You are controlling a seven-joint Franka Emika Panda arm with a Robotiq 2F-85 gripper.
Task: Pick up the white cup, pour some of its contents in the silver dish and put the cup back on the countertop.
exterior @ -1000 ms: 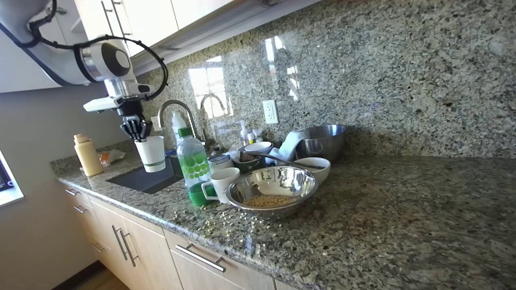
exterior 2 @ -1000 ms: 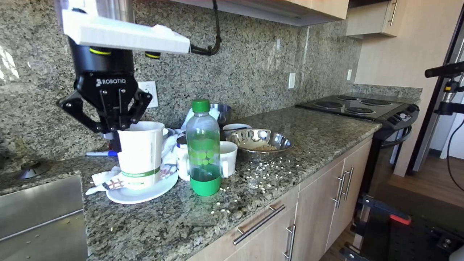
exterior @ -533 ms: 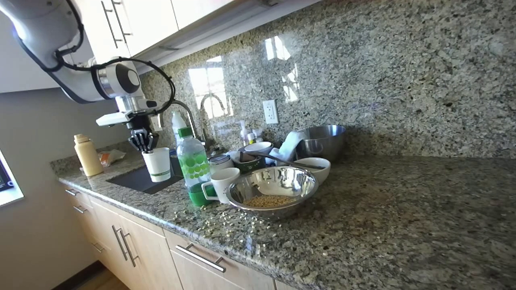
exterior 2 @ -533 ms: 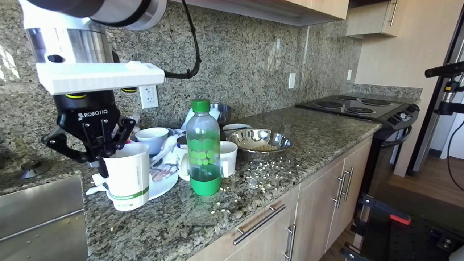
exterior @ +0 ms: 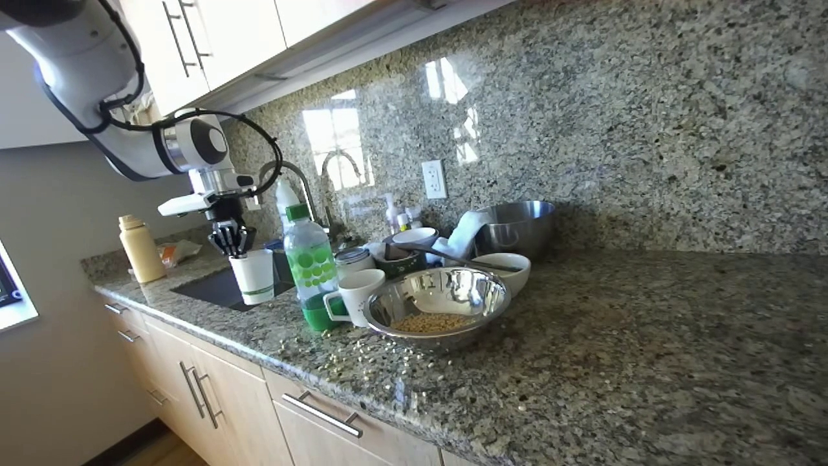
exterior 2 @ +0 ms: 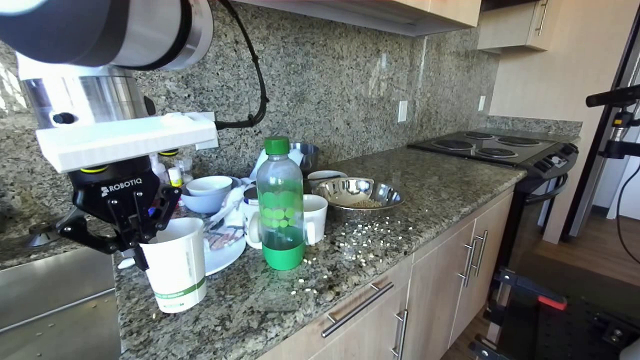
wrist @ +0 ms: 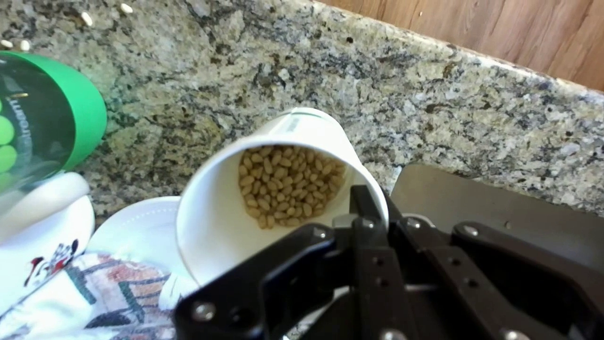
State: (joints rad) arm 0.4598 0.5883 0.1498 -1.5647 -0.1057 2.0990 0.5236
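Separating cup (exterior 2: 176,267) and dish (exterior 2: 345,192): bottle (exterior 2: 281,205)

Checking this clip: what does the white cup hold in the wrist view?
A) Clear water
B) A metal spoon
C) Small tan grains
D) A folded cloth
C: the wrist view looks into the white cup through its open rim, and a layer of small tan grains shows inside.

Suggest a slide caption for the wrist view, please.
The tool clamps one side of the white paper cup; tan kernels inside, granite countertop beyond.
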